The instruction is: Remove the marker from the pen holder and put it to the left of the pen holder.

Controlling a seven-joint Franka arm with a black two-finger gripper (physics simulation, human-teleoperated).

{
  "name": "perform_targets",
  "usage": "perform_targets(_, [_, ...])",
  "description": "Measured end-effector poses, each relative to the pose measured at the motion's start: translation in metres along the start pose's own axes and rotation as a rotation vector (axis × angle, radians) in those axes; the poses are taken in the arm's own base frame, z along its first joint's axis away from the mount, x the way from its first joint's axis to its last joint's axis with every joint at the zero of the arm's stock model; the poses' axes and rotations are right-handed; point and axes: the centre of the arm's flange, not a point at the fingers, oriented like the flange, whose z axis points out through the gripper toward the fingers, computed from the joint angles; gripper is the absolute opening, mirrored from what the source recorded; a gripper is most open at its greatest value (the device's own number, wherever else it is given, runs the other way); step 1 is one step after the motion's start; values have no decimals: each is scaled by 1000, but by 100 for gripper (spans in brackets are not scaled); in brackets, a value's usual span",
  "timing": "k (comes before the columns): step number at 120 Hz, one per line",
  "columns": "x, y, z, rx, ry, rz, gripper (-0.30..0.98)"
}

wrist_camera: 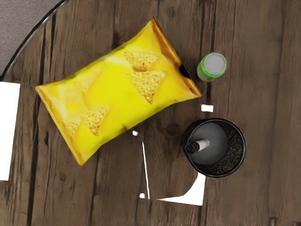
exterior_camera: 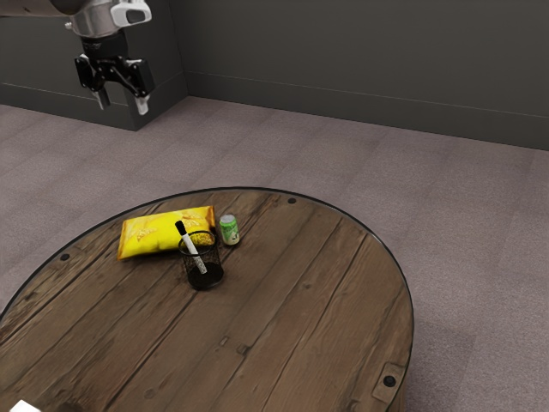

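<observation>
Marker (exterior_camera: 192,245) leans in the pen holder (wrist_camera: 244,148); I have the gripper (exterior_camera: 122,106) open, well apart from both.

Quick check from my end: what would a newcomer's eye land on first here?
Probably the bright yellow chip bag, lying flat on the dark round wooden table. Next, the black mesh pen holder beside it, with the white marker leaning inside, its black cap above the rim. Then the small green can standing near one end of the bag, and the open gripper raised well above everything.
</observation>
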Motion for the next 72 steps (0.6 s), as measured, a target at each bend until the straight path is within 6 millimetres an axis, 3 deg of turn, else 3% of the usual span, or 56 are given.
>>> perform_targets(18, [0,0,1,-3,-7,19,66])
perform_targets(24, [7,10,12,-9,-16,39,66])
perform_targets(32, [27,24,50,-49,-45,59,66])
perform_targets(45, [59,43,142,-98,-114,69,66])
perform_targets(56, [67,38,207,-127,-147,40,66])
perform_targets(64, [74,26,236,-132,-145,9,66])
perform_targets(72, [78,24,248,-136,-128,-4,66])
